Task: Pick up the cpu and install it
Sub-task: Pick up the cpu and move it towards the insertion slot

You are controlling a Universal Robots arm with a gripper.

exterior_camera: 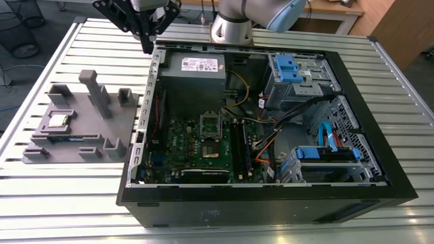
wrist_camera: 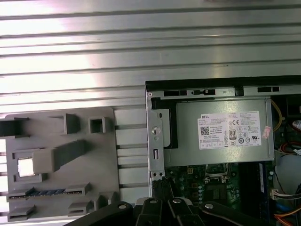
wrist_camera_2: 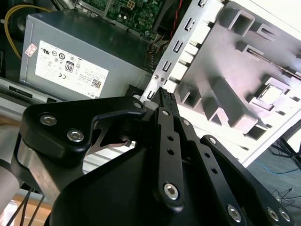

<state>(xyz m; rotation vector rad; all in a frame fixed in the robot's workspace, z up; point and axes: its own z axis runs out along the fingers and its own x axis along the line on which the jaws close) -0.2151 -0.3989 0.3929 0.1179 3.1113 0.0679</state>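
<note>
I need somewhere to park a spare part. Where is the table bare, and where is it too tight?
Bare table lies on the camera side of the grey tray and beyond it. The gap between tray and computer case is narrow. Inside the case, cables crowd the exterior view's right. The gripper hangs over its far corner by the tray.

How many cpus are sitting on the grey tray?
1. The cpu lies in a recess of the tray, at the exterior view's left of the case. The tray's posts might hide others.
</note>
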